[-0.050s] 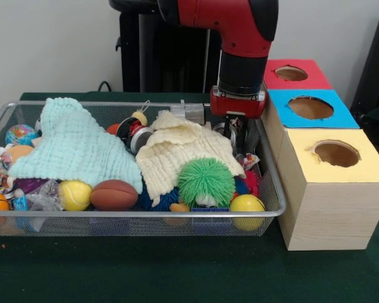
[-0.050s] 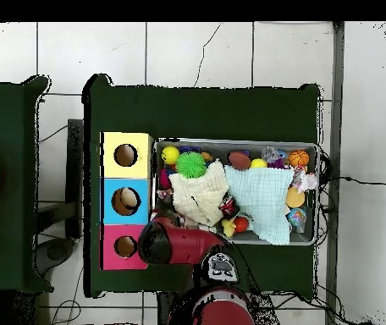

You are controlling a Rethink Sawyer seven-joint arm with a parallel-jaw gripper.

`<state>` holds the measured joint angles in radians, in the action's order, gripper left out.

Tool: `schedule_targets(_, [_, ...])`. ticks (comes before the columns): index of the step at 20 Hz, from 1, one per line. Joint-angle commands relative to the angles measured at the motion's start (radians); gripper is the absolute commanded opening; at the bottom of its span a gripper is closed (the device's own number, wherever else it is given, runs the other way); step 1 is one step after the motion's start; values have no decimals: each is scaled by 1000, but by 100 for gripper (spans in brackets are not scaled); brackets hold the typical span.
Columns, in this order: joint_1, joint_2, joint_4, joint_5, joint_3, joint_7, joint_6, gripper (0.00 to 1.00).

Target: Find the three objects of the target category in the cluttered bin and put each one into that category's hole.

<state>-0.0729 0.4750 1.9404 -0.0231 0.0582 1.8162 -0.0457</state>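
End effector point(image 1: 238, 134) of the red-and-black arm reaches down into the wire-mesh bin point(image 1: 273, 189) at its 2 o'clock corner in the front view; whether it is released or clenched cannot be told. Two cloths cover the clutter: one mint-green point(image 1: 76, 148), one cream point(image 1: 177, 154). Visible toys include one green spiky ball point(image 1: 206, 180), one brown football point(image 1: 114, 195) and two yellow balls point(image 1: 74, 194) point(image 1: 247, 204). Three holed boxes, red point(image 1: 295, 73), blue point(image 1: 311, 107) and yellow point(image 1: 336, 153), stand at 3 o'clock on the green bench point(image 1: 177, 271).
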Motion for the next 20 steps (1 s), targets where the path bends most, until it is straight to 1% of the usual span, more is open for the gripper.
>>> schedule_targets(1, [28,-50,-37,53,-23,187,10,0])
schedule_targets(3, [31,-48,-36,55,-19,187,-2,0])
schedule_targets(5, [29,-39,-34,57,-23,182,9,0])
schedule_targets(6, [26,-27,-30,59,-25,179,24,0])
schedule_targets(8, [26,19,-15,64,-26,170,73,0])
schedule_targets(11, [46,144,11,84,-5,160,219,0])
schedule_targets(12, [65,193,18,91,13,160,277,0])
schedule_targets(14, [90,252,11,98,40,160,375,0])
schedule_targets(15, [99,269,5,97,50,159,403,0])
schedule_targets(17, [97,284,3,93,48,160,426,0])
schedule_targets(20, [87,285,3,86,37,163,420,0])
